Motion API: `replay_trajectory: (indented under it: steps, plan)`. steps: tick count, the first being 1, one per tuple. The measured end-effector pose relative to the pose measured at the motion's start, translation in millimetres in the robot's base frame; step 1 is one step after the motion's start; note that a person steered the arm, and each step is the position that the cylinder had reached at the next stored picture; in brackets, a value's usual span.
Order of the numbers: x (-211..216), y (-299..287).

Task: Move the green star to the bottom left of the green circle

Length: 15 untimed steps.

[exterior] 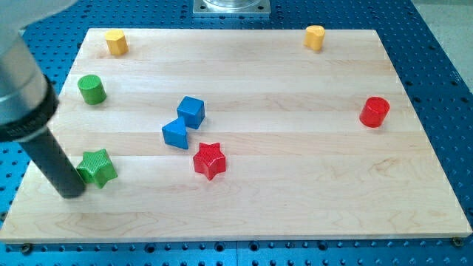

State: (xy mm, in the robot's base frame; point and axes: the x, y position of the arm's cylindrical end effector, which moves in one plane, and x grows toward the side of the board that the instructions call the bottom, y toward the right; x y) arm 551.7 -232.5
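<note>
The green star (98, 168) lies near the view's left edge of the wooden board, well below the green circle (92, 89), which stands at the upper left. My tip (72, 193) rests on the board just left of and slightly below the green star, touching or nearly touching its left side. The dark rod rises from there toward the view's upper left and hides the board's left edge.
A blue cube (191, 111) and a blue triangular block (176, 134) sit together near the middle, with a red star (209, 159) below them. A red cylinder (375, 111) is at right. Yellow blocks stand at the top left (116, 42) and the top right (315, 36).
</note>
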Motion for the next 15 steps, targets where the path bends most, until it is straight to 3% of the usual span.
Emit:
replay_trajectory:
  steps: [1,3,4,7,10,15]
  plan:
    - [-10.6,18.3]
    - [43.1,44.9]
    - [32.7,68.5]
    - [20.6,67.4]
    - [-72.5,5.1]
    - [-105.8,12.7]
